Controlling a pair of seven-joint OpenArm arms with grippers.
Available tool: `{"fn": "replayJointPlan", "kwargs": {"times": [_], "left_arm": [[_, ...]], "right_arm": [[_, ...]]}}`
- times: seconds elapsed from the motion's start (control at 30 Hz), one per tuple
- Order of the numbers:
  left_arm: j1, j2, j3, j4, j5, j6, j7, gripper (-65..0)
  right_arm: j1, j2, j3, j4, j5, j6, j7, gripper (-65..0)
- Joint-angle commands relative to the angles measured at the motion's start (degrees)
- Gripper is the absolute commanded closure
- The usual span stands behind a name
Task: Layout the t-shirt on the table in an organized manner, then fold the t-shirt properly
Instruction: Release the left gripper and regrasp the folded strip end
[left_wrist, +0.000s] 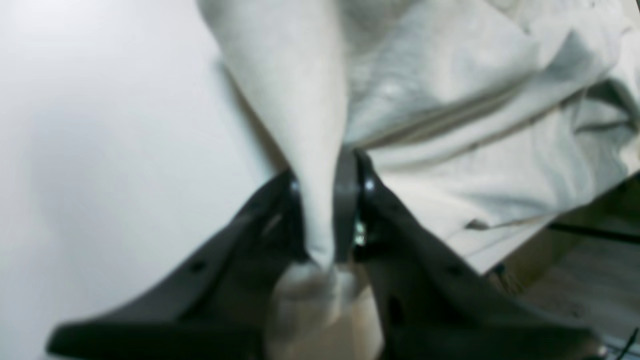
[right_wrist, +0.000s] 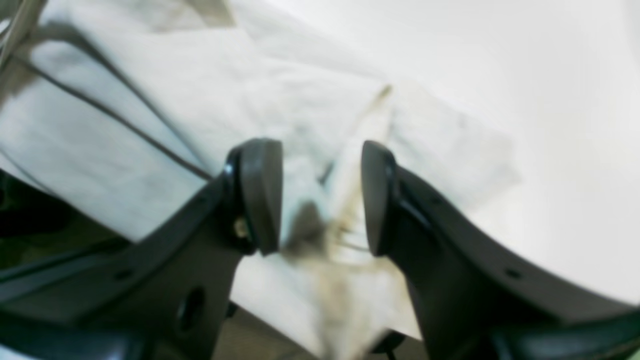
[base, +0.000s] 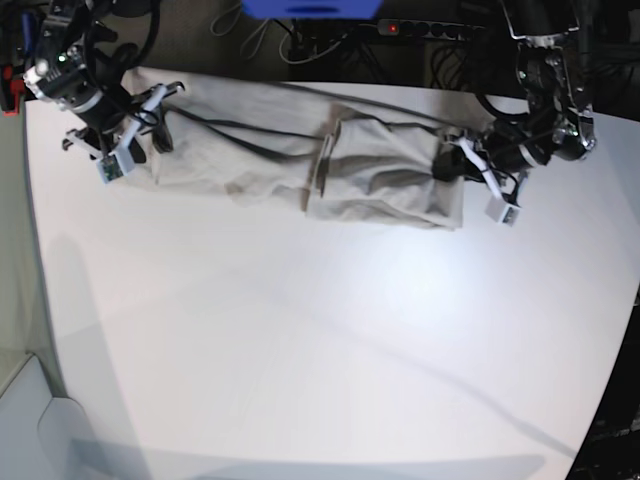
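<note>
Shirt (base: 300, 150) lies stretched in a long band along the far edge of your bench (base: 320, 360), a pincer at each end.

You see the shirt wrinkled and bunched lengthwise, with a fold ridge near its middle and dark fold lines running across its upper part. Your left pincer (left_wrist: 327, 200) is clamped on a ridge of cloth pulled up between its fingers at the shirt's end. Your right pincer (right_wrist: 320, 195) stands with jaws apart, straddling a raised crease of the shirt's other end; the pads (right_wrist: 262, 195) do not press the cloth. The rest of the white bench spreads towards the near side.
</note>
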Motion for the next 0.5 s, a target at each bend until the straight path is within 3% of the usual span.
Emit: {"fn": "replayJointPlan", "kwargs": {"times": [0.0, 0.1, 0.23, 0.47], "left_arm": [[-0.5, -1.0, -1.1, 0.8, -0.8, 0.1, -1.4, -0.1], [-0.7, -1.1, -4.5, -1.3, -0.8, 0.1, -1.6, -0.1], [-2.0, -1.6, -10.1, -5.5, -0.8, 0.1, -1.2, -0.1], [-0.9, -2.6, -11.3, -6.3, -0.9, 0.1, -0.9, -0.1]], "right_arm": [[0.0, 0.6, 0.2, 0.9, 0.8, -0.2, 1.1, -26.9], [-0.1, 0.5, 0.2, 1.2, 0.8, -0.2, 0.9, -26.8], [0.5, 0.0, 0.3, 1.4, 1.0, -0.2, -3.6, -26.8], [0.6, -5.4, 0.3, 1.4, 1.0, -0.2, -5.1, -27.0]]}}
